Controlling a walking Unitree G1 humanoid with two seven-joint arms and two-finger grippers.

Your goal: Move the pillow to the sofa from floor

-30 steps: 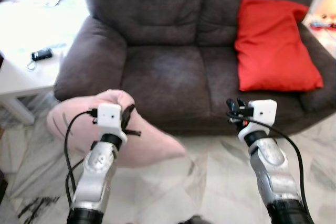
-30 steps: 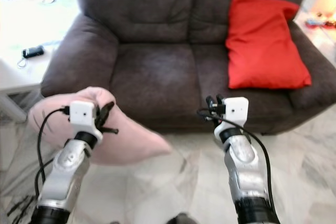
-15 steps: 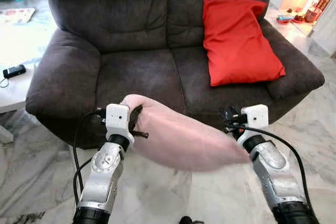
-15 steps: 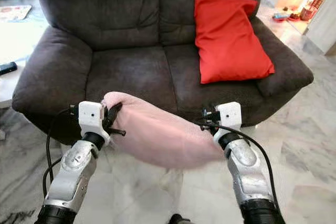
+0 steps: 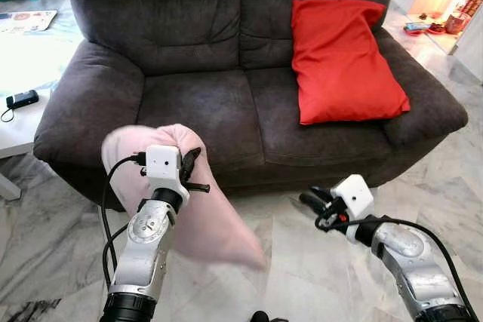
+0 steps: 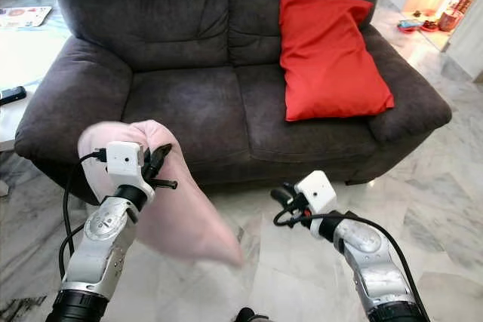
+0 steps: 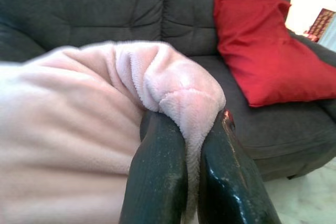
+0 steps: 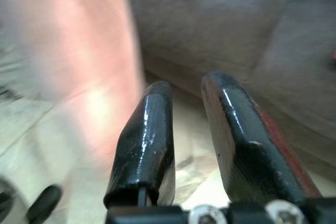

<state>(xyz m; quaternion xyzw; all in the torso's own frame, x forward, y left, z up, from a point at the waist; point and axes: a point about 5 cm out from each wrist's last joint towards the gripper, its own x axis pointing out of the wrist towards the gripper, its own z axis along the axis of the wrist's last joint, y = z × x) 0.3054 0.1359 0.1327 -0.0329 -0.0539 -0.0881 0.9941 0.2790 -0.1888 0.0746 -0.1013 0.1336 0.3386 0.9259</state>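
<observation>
Before the dark grey fabric sofa (image 5: 226, 73), my left gripper (image 7: 194, 145) pinches the soft, plush pale pink pillow (image 5: 207, 216); my right gripper (image 8: 191, 129) is parted, empty.

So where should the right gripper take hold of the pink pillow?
Probably the hanging lower corner of the pink pillow, coming from the robot's right. The left gripper already pinches the top edge, so the pillow droops limp toward the floor. The right gripper sits open, level with that free end, beside it.
</observation>
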